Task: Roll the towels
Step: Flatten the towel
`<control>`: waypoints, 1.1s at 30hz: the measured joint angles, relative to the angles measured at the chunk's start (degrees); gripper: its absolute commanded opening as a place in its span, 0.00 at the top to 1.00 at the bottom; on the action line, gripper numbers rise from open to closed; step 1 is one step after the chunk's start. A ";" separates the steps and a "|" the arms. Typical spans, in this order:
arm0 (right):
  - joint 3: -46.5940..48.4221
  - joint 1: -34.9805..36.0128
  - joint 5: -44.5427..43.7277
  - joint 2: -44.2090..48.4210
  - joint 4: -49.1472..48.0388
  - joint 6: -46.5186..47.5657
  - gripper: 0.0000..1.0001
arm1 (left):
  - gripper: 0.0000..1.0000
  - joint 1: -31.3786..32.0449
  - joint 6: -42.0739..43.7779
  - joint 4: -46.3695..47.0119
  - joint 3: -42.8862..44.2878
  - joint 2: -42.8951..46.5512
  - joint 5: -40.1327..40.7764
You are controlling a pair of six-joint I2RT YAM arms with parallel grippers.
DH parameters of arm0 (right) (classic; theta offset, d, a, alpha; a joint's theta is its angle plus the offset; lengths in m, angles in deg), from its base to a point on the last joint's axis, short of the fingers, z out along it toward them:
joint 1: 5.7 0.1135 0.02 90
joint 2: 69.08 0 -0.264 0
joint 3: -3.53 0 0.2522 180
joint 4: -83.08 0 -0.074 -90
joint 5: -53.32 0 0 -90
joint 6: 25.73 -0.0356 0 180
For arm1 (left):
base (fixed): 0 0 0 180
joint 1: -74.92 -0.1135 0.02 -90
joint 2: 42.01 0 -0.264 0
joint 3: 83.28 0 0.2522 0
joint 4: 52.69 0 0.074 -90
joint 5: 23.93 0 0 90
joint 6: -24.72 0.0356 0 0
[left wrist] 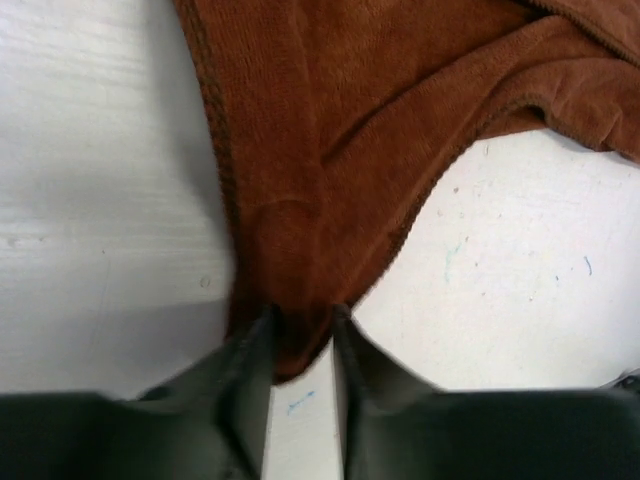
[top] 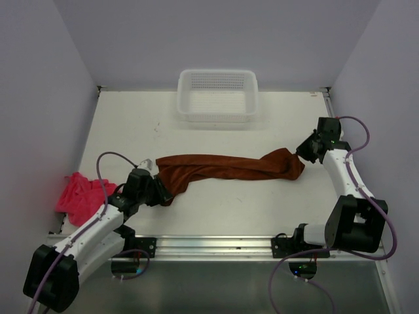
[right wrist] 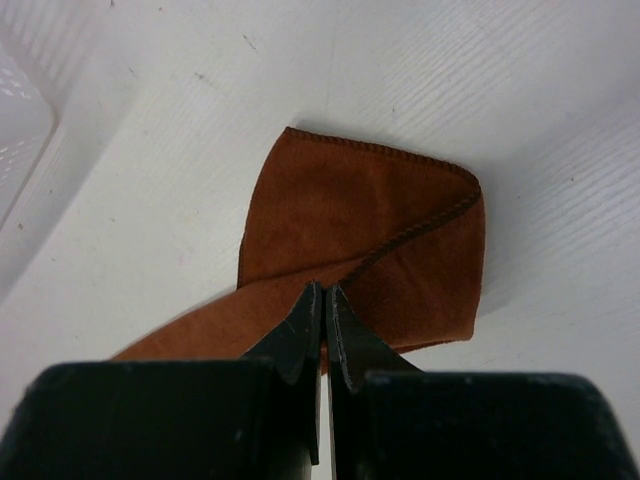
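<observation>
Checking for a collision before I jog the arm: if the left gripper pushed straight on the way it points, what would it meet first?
The rust-brown towel. The left gripper has the towel's end between its slightly parted fingers, and the cloth bunches directly ahead; beyond that, likely only bare table.
</observation>
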 measured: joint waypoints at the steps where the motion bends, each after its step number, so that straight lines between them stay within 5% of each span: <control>1: 0.00 0.00 0.00 -0.09 -0.04 0.00 1.00 | 0.53 0.81 -0.26 -0.70 0.33 0.13 0.24; 2: 0.00 0.00 0.00 -0.11 -0.04 0.00 1.00 | 0.43 1.55 -0.31 -1.60 0.85 0.35 0.48; 5: 0.00 0.00 0.00 -0.11 -0.13 0.00 1.00 | 0.34 3.65 -0.57 -4.15 3.13 1.57 1.99; 15: 0.00 0.00 0.00 -0.11 -0.26 -0.02 1.00 | 0.26 5.03 3.56 -9.79 21.70 0.26 12.17; 24: 0.02 0.00 0.07 -0.52 -0.26 -0.09 1.00 | 0.40 1.27 5.95 -5.53 27.61 -20.06 17.55; 33: 0.02 0.00 0.04 -0.87 -0.24 0.24 1.00 | 0.53 -4.87 6.60 1.46 22.82 -23.54 20.20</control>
